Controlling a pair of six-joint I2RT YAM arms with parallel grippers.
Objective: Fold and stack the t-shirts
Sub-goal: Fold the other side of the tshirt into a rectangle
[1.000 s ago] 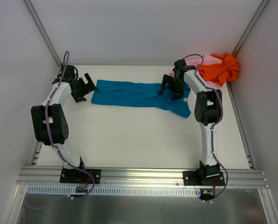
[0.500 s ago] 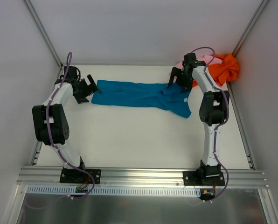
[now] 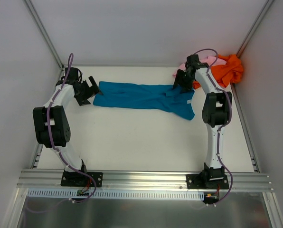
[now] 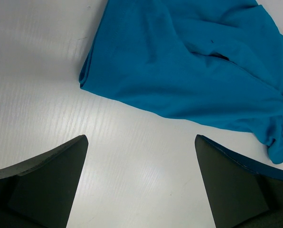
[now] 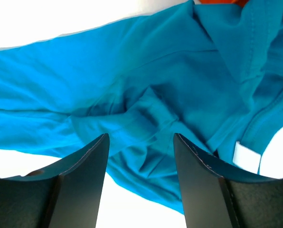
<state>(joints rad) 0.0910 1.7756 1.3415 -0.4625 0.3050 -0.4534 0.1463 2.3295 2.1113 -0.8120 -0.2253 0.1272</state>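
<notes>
The teal-blue t-shirt [image 3: 141, 96] lies stretched left to right along the back of the table, rumpled at its right end. My left gripper [image 3: 88, 89] is open just off the shirt's left end; in its wrist view the left gripper [image 4: 140, 137] has only bare table between its fingers, with the shirt [image 4: 193, 61] ahead. My right gripper [image 3: 181, 80] is low over the shirt's far right edge. The right gripper [image 5: 140, 135] has its jaws partly apart over bunched teal cloth [image 5: 146, 80], beside the white neck tag [image 5: 246, 156]. The orange t-shirt [image 3: 227, 69] and the pink t-shirt [image 3: 209, 59] are heaped in the back right corner.
White walls enclose the table [image 3: 132, 137] at the back and both sides, with metal posts in the corners. An aluminium rail [image 3: 141, 179] carrying both arm bases runs along the near edge.
My right gripper has moved from the shirt's middle right toward its far edge, and its jaws have narrowed. The left arm has barely moved and stays open.
</notes>
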